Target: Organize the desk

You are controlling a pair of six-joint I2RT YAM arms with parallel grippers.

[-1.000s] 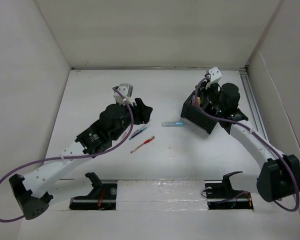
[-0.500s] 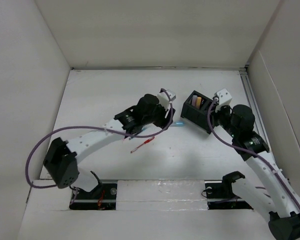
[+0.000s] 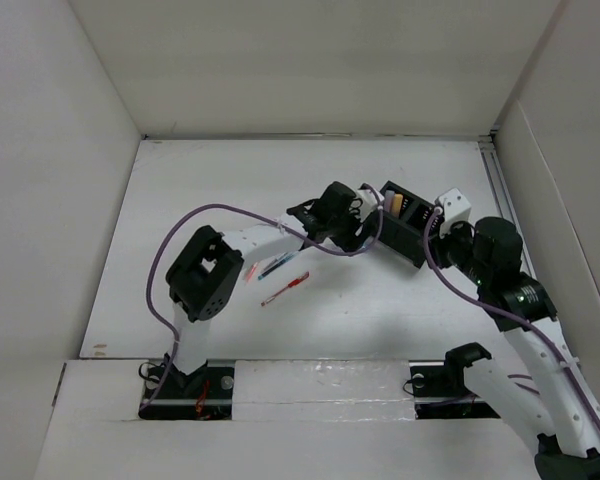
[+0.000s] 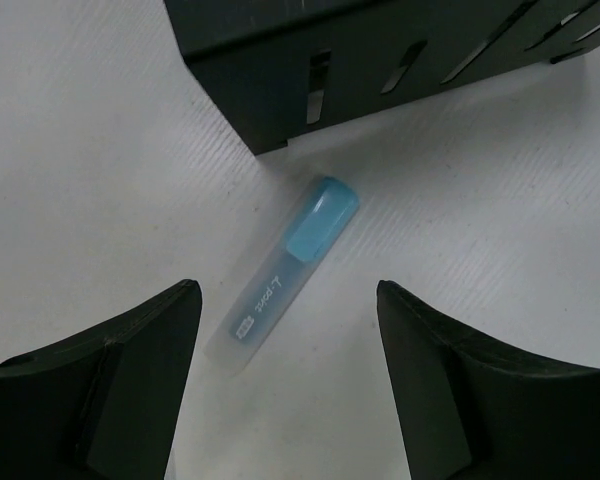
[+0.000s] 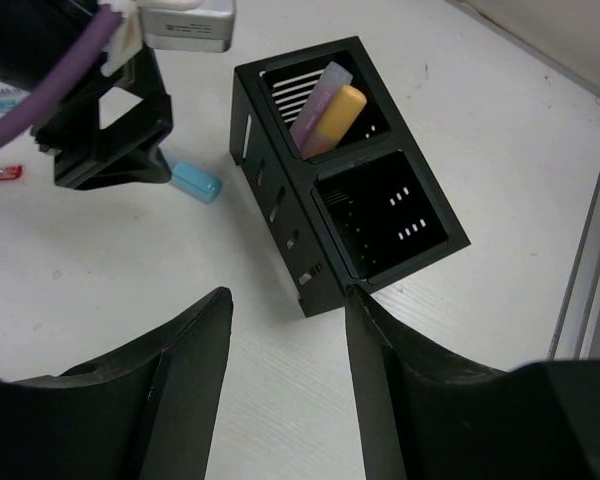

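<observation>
Left tool (image 4: 285,298) nearer: jaws wide, empty, straddling blue highlighter (image 4: 280,272) flat on counter (image 4: 100,150). Long axis oblique between fingers, cap end beside black organizer (image 4: 380,60). Right tool (image 5: 288,296) agape, empty.

White desk (image 3: 190,190), black organizer (image 5: 282,218), blue-capped highlighter (image 4: 280,278)

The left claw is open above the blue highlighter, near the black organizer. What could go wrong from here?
1. The highlighter lies slanted between the fingers of the left claw, so closing may twist it instead of gripping it.
2. Its cap end lies close to the black organizer; a finger going down could bump that wall.
3. The right claw hangs open close by, so the two claws may collide.
</observation>
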